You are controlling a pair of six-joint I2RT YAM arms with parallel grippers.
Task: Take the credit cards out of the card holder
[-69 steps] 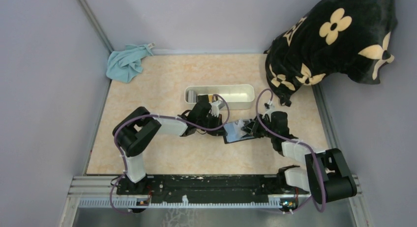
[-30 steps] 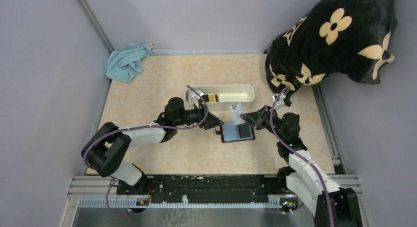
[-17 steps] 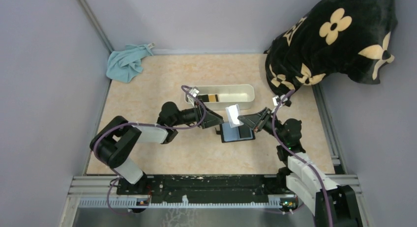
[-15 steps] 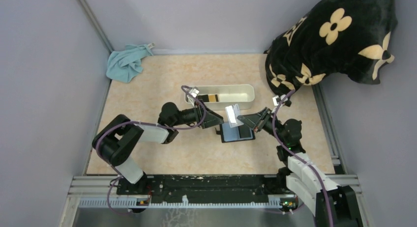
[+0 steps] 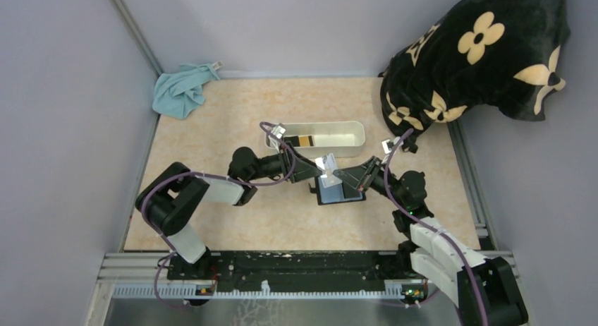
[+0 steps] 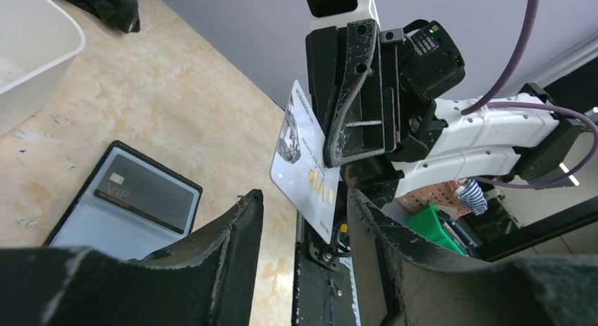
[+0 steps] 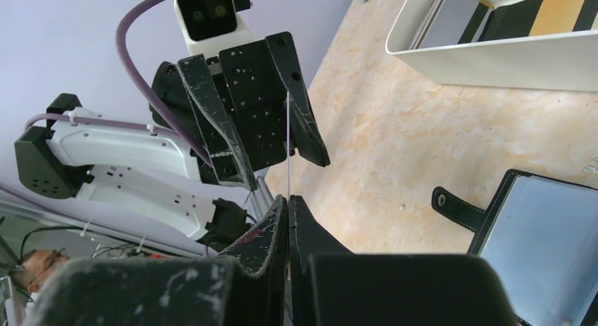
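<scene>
— Where is the card now?

— The right gripper (image 5: 337, 173) has it. Its jaws are pressed together on one long edge of the card (image 5: 326, 163). The card is up in the air above the table (image 5: 233, 121), just over the far edge of the card holder (image 5: 340, 193).

— Which way does the card point?

— It is nearly flat; it is only a little tilted. From the right wrist the card (image 7: 288, 142) is only a thin line. This line goes from the right gripper (image 7: 288, 199) straight toward the left gripper (image 7: 285, 172). So the short side runs from one gripper to the other, and the long axis lies across that line. In the overhead view the long axis goes roughly from near to far.

— And the left gripper (image 5: 314, 172)?

— Its jaws stand apart, and the free edge of the card is between them. From the left wrist, the left gripper (image 6: 304, 195) shows a clear gap. In this gap I see the card (image 6: 302, 157), with the right gripper (image 6: 337, 153) on its far edge. Whether one finger touches the card, I cannot tell.

— The card holder?

— It lies open and flat on the table, near the white tray (image 5: 352, 125). Its long axis goes left to right in the overhead view, and the strap (image 7: 451, 202) is at the left end. A second card (image 6: 144, 192), a dark one, sits in one half of the card holder (image 6: 92, 234).
</scene>
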